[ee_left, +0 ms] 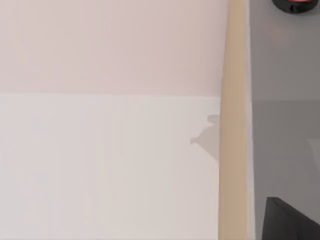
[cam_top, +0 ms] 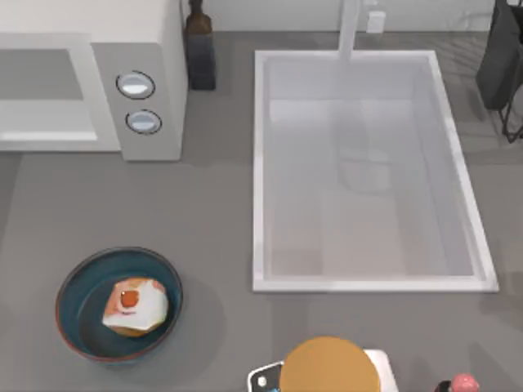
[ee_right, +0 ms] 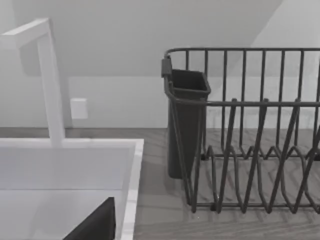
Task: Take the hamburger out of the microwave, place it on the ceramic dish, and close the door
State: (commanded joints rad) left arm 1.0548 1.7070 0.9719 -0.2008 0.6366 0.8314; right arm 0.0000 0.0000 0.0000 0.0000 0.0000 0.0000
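Status: hamburger (cam_top: 135,308) is already in the ceramic dish (cam_top: 75,282), so take-out + place look done, judging by the top view. Dish sits on the table (cam_top: 212,212) well below the microwave (cam_top: 139,49) in that view, slightly left of its knob panel (cam_top: 139,102).

Burger sits a bit right of dish centre, touching or nearly touching the right inner wall. It looks tilted: red-orange spot + white patches face up and toward the microwave, orange bun edge on the side away from it. Roundish, so no strong long axis; if any, it runs diagonally, from near-left to far-right relative to the microwave front. Low confidence.

Left to do: close the door. Microwave cavity (cam_top: 41,73) reads as open, grey interior visible from above. Door panel itself I can't pick out in the top view. Left wrist cam faces a flat pale surface w/ a tan edge strip (ee_left: 234,120); could be the door or microwave body, can't tell which.

Grippers: left, can't tell whether released or clenched; right, same, can't tell. Right wrist cam looks past the sink (ee_right: 65,170) and faucet (ee_right: 47,80) to a dark wire rack (ee_right: 250,130), i.e. far from the microwave, so right arm prob idle.
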